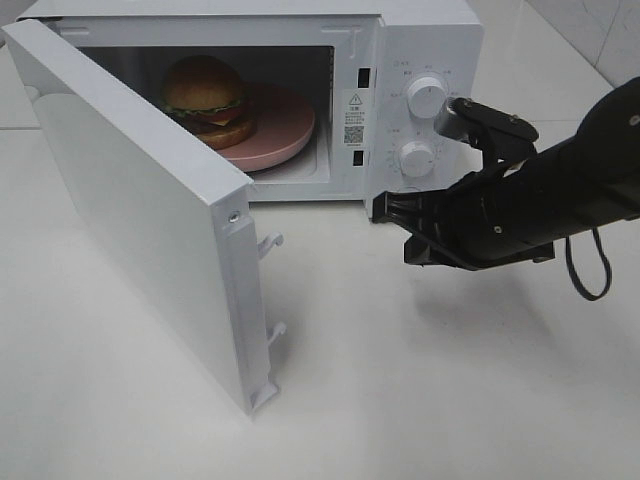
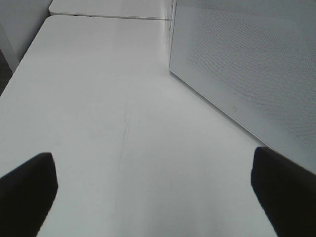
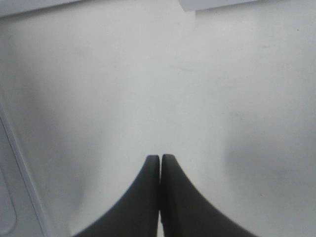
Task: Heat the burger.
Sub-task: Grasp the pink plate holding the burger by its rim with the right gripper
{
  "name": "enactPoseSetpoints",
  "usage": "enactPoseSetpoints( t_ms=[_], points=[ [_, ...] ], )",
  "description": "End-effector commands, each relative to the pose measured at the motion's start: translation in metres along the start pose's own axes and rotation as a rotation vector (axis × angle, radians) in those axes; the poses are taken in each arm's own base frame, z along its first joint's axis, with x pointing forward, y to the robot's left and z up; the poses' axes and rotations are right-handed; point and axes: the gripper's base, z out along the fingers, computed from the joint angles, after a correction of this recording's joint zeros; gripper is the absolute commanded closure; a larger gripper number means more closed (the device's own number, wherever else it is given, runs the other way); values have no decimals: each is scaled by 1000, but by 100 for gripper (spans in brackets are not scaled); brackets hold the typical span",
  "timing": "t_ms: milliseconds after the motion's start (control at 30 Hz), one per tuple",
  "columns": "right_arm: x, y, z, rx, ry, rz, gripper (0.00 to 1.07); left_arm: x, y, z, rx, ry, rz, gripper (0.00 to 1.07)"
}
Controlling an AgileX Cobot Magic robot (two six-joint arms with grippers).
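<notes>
Two pincers show, and they stand in opposite states. The right pincer (image 3: 160,157) is closed, its two dark fingers pressed flat against each other with nothing between them. It hangs low over the white table (image 1: 450,380), just in front of the microwave (image 1: 420,40) and below the two knobs (image 1: 416,158), touching neither. Its forearm comes in from the right, roughly level, with the fingers pointing down toward the table. The left pincer (image 2: 153,158) is spread wide and empty over bare table, beside a white dotted panel (image 2: 247,64) of the oven. The high view does not show this arm, so I cannot tell which face of the oven that panel is.

The burger (image 1: 205,95) sits inside the cavity, on the left part of a pink plate (image 1: 285,125). The door (image 1: 140,200) stands swung wide open to the left.

It looks light and soft: a glossy domed bun over loose lettuce, a patty and a red layer. Such a stack would likely squash or shear if pinched from the sides, and the shiny crown may slip. If it had to be moved, the plate's rim seems the safer hold. As things lie, it probably needs no touching. The door is the stiff, hinged part to push, best at its free edge, and after that a knob to turn.
</notes>
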Motion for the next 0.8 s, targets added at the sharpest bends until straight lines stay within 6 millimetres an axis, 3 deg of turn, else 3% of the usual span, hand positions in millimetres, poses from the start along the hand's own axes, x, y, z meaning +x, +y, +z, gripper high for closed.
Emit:
enactPoseSetpoints(
  t_ms=[33,467,700,733,767,800],
  points=[
    [-2,-1,-11,16,134,-189,107,1,0,0,1,-6,0,6],
    [-29,12,-38,117,345,-643,107,1,0,0,1,-6,0,6],
    [-38,20,-49,23,409,-1122,106,1,0,0,1,-6,0,6],
    [-38,20,-49,23,409,-1122,106,1,0,0,1,-6,0,6],
    [-40,21,-48,-1,402,-1253,106,1,0,0,1,-6,0,6],
    [-40,21,-48,-1,402,-1253,106,1,0,0,1,-6,0,6]
  ],
)
